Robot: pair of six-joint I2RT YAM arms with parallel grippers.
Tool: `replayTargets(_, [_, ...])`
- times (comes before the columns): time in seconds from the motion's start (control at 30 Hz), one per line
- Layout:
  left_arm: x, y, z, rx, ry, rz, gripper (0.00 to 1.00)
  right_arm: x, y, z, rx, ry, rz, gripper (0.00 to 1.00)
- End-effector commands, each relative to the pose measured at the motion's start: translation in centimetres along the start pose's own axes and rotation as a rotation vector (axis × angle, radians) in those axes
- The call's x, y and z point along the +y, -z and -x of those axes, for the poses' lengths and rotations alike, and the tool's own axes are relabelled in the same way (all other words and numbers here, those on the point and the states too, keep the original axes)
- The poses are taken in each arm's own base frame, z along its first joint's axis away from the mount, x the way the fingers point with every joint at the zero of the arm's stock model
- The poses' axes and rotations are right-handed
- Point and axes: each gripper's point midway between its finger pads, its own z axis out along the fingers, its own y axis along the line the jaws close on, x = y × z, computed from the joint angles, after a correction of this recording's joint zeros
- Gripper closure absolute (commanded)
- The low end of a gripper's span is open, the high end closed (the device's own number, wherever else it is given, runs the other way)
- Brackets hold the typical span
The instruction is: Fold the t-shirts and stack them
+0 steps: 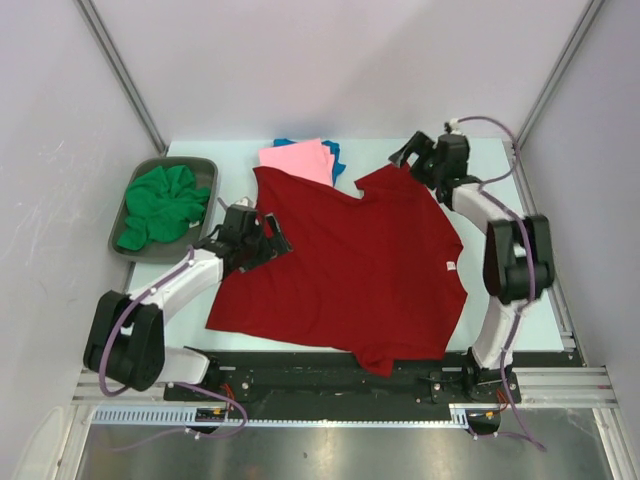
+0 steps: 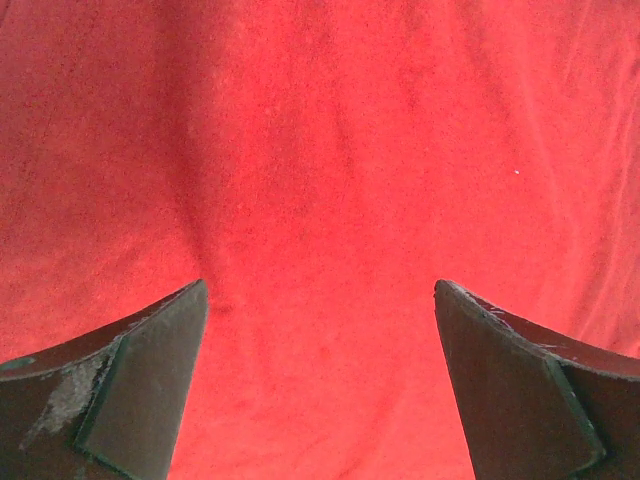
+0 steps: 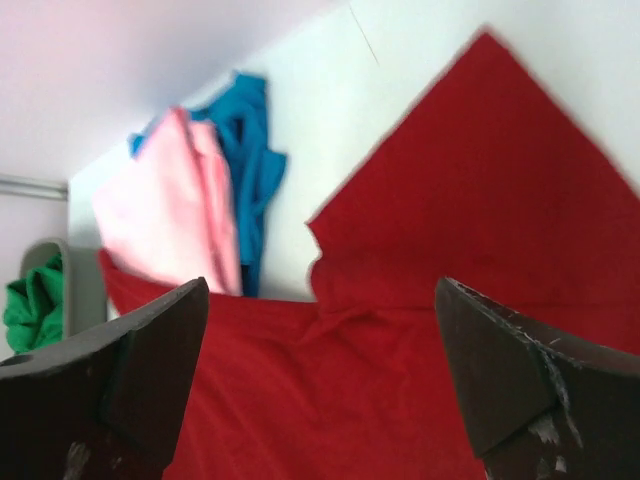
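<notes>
A dark red t-shirt (image 1: 350,265) lies spread flat across the middle of the table, a small white tag (image 1: 450,266) at its right edge. Behind it a folded pink t-shirt (image 1: 298,158) rests on a blue one (image 1: 333,152). A green t-shirt (image 1: 160,203) is bunched in the tray at left. My left gripper (image 1: 252,238) hovers open over the red shirt's left edge; red cloth (image 2: 320,180) fills its view, nothing between the fingers. My right gripper (image 1: 413,156) stands open above the shirt's far right sleeve (image 3: 480,170), holding nothing.
The grey tray (image 1: 137,184) sits at the table's far left, against the wall. White walls with metal struts close in the back and both sides. A black rail with the arm bases runs along the near edge.
</notes>
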Motion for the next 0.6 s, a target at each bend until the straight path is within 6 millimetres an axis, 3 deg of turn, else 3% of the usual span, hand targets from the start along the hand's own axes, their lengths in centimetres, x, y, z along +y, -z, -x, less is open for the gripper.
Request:
replayTargets(0.0, [0.2,2.1,0.1,-0.015,-0.025,-0.004,0.0,7.2,10.2,6.5,-0.186,0.242,-0.006,0.0])
replayTargets(0.03, [0.3,2.4,0.0,-0.013,-0.026,0.0,0.0,5.8,11.2,4.7,-0.124,0.262,-0.08,0.0])
replayTargets(0.13, [0.1,4.0,-0.3,-0.013,-0.036,-0.022,0.0,3.9,15.0,2.3,-0.053,0.317,-0.222,0.0])
replayTargets(0.17, [0.0,4.2,-0.6,-0.001,-0.036,-0.038,0.0,1.8,15.7,1.0,-0.021,0.281,-0.28,0.0])
replayTargets(0.23, [-0.5,4.9,-0.7,-0.007,-0.044,-0.074,0.0,-0.2,17.7,-0.1,-0.001,0.251,-0.328,0.0])
replayTargets(0.27, [-0.7,5.0,-1.0,0.008,-0.041,-0.092,0.0,-2.8,18.2,-1.4,0.028,0.235,-0.384,0.0])
replayTargets(0.4, [-2.0,5.2,-1.3,0.04,-0.035,-0.149,0.0,-6.2,19.6,-2.9,0.076,0.184,-0.451,0.0])
replayTargets(0.47, [-2.9,5.0,-1.2,0.052,-0.02,-0.182,0.0,-8.9,20.7,-2.2,0.031,0.2,-0.605,0.0])
replayTargets(0.57, [-3.4,5.1,-1.5,0.084,-0.012,-0.204,0.0,-12.4,21.9,-2.9,0.051,0.186,-0.771,0.0])
